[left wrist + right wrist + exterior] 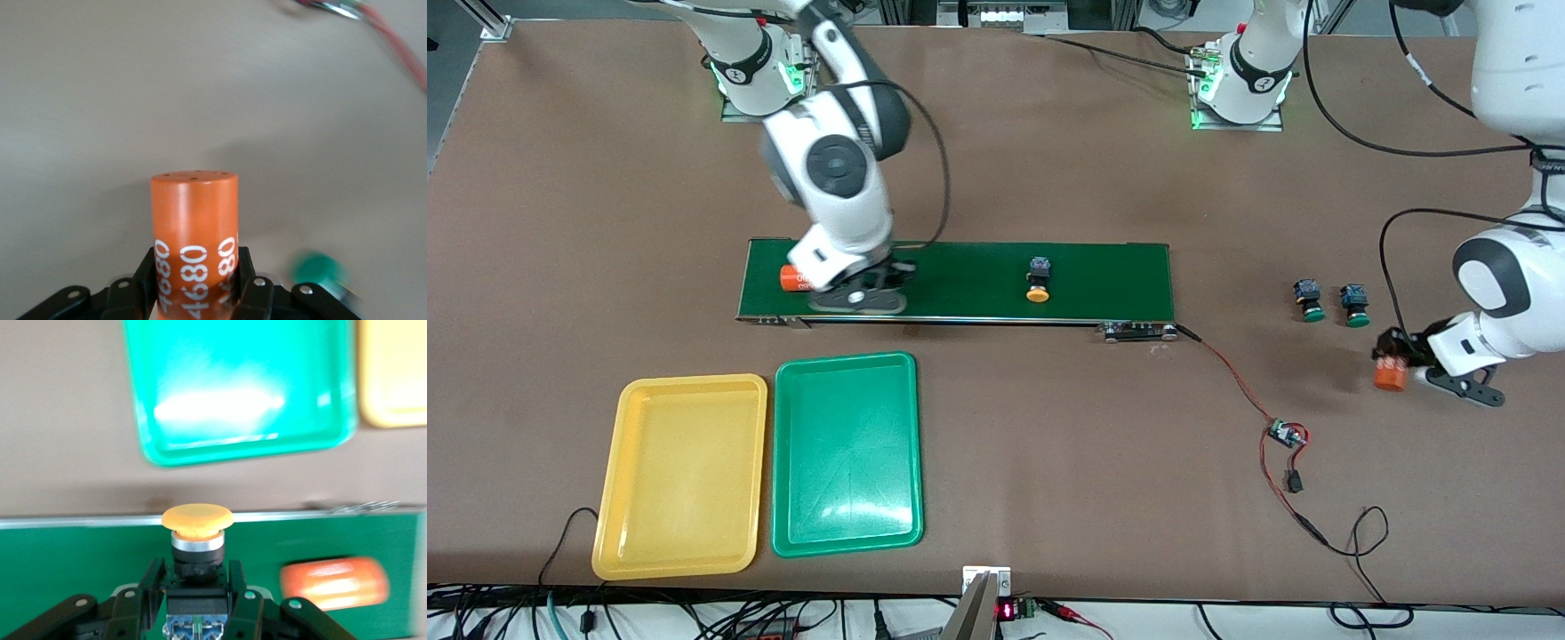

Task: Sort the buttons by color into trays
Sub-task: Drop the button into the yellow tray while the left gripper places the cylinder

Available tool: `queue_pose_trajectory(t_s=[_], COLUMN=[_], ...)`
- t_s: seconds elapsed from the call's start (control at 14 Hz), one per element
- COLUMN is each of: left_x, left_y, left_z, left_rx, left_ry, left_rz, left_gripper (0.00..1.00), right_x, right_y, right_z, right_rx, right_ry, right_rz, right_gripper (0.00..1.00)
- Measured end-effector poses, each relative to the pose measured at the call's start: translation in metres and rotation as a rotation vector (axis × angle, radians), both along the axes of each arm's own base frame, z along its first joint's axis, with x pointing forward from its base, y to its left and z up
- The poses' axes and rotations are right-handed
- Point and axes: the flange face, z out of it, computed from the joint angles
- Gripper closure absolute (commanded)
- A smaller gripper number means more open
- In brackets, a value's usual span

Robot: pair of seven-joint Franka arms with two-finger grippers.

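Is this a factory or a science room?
Probably a robot test lab: two white robot arms bolted to a brown table, a small green conveyor belt, and loose wires.

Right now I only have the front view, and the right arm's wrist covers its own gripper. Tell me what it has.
Observer: The right wrist view shows the right gripper shut on a yellow-capped button, cap pointing away from the wrist, over the conveyor belt.
Operator: Good. Now read me the orange thing in the left arm's gripper.
Observer: The left gripper is shut on an orange cylinder printed "4680" around its side. It is not a button.
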Motion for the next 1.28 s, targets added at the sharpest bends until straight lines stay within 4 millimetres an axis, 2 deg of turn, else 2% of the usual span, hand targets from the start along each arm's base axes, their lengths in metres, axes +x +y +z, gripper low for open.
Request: queue_pose_trajectory(t_s=[0.14, 0.36, 0.5, 0.64, 0.78, 0.93, 1.07, 1.28], left_x=[-0.006, -0.01, -0.008, -0.006, -0.006, -0.007, -0.015, -0.037], left_y=[-0.032, -0.09, -0.129, -0.177, -0.227, -0.278, -0.336, -0.413], left_z=[0.014, 0.023, 0.026, 0.027, 0.029, 0.033, 0.038, 0.041], left_rx=[-0.074, -0.167, -0.212, -0.261, -0.297, -0.324, -0.336, -0.288], left_ry=[0.081, 0.168, 0.169, 0.152, 0.129, 0.082, 0.045, 0.004], left_rz=[-0.068, -0.186, -0.293, -0.434, -0.553, -0.67, -0.777, -0.969], left_gripper=[0.8, 0.79, 0.79, 0.79, 0.78, 0.77, 0.78, 0.78], right_x=[0.032, 0.071, 0.088, 0.097, 0.105, 0.121, 0.139, 0.157], right_y=[-0.049, -0.139, -0.202, -0.258, -0.304, -0.338, -0.359, -0.372], right_z=[0.021, 0.034, 0.037, 0.032, 0.013, -0.015, -0.051, -0.109], right_rx=[-0.012, -0.022, -0.018, -0.022, -0.025, -0.018, -0.026, -0.046], right_ry=[-0.022, -0.033, -0.026, -0.007, 0.019, 0.024, 0.009, -0.031], right_rz=[-0.023, -0.026, -0.037, -0.035, -0.037, -0.031, -0.025, -0.018], right_gripper=[0.95, 0.95, 0.95, 0.95, 0.94, 0.93, 0.93, 0.93])
